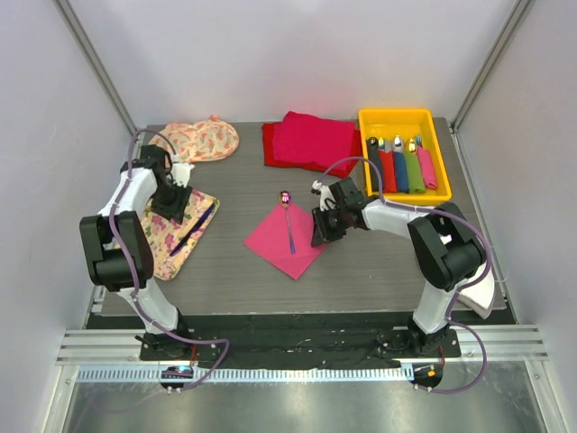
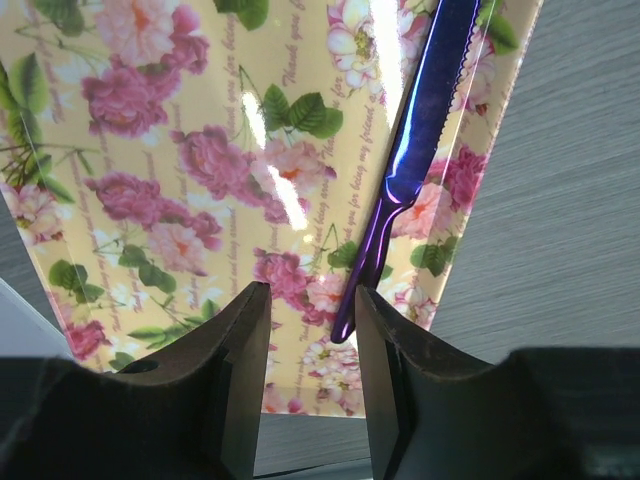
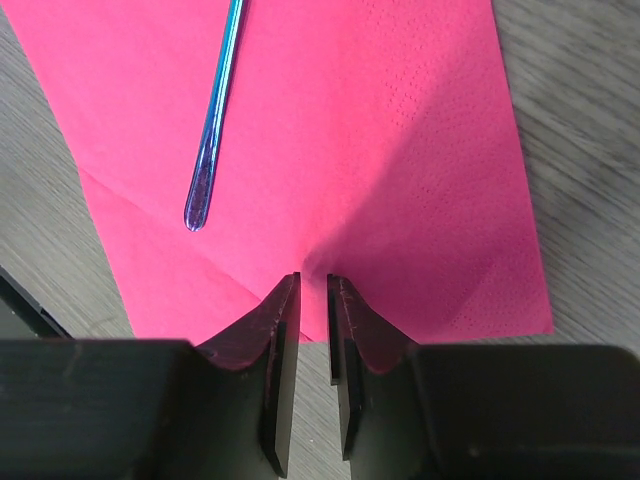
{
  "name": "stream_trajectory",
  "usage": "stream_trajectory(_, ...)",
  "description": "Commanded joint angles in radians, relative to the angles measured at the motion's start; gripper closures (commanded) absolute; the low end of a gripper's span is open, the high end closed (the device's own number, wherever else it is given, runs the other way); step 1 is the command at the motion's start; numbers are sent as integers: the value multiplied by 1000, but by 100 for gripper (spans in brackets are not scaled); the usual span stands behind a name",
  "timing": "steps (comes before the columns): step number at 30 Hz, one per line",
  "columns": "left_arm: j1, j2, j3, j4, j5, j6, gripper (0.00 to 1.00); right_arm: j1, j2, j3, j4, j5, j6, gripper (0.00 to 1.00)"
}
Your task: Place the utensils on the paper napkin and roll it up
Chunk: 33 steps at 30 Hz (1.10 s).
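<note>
Right claw [image 3: 313, 283] sits low over the near edge of the thin, bright pink-magenta paper napkin [image 3: 380, 140]. Its jaws are drawn narrow, with only a slit between them. Creases in the paper run toward the tips, but from where I stand I cannot tell whether any paper is pinched in that slit. Left claw [image 2: 312, 295] hangs over a glossy yellow floral tray [image 2: 150, 200], jaws moderately wide and holding nothing. It is lined up just short of the handle end of a slim blue-purple serrated knife [image 2: 415, 150] lying on the tray.

One utensil is placed: a slim spoon [image 1: 288, 221] with a blue-purple handle and a small shiny bowl lies across the napkin. The napkin itself is spread on the grey tabletop [image 1: 225, 280] between the two arms. I'd judge the task barely under way, since the knife has yet to reach the napkin and no rolling shows.

The only writing I can read is cursive print across the tray, "Thank you for being my friend", repeated among the roses. No brand name shows anywhere.
</note>
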Motion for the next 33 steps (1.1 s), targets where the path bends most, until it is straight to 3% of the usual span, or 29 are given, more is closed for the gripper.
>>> stream_trajectory(1, -1, 22, 0, 15, 29, 115, 57, 12, -17, -3, 17, -24, 22, 75)
stream_trajectory(9, -21, 78, -1, 18, 66, 129, 58, 18, -37, 15, 2, -50, 37, 75)
stream_trajectory(23, -96, 99, -94, 112, -21, 121, 59, 16, -126, 99, -44, -18, 33, 71)
stream_trajectory(33, -119, 113, -150, 181, -96, 109, 68, 16, -138, 109, -55, -2, 31, 70)
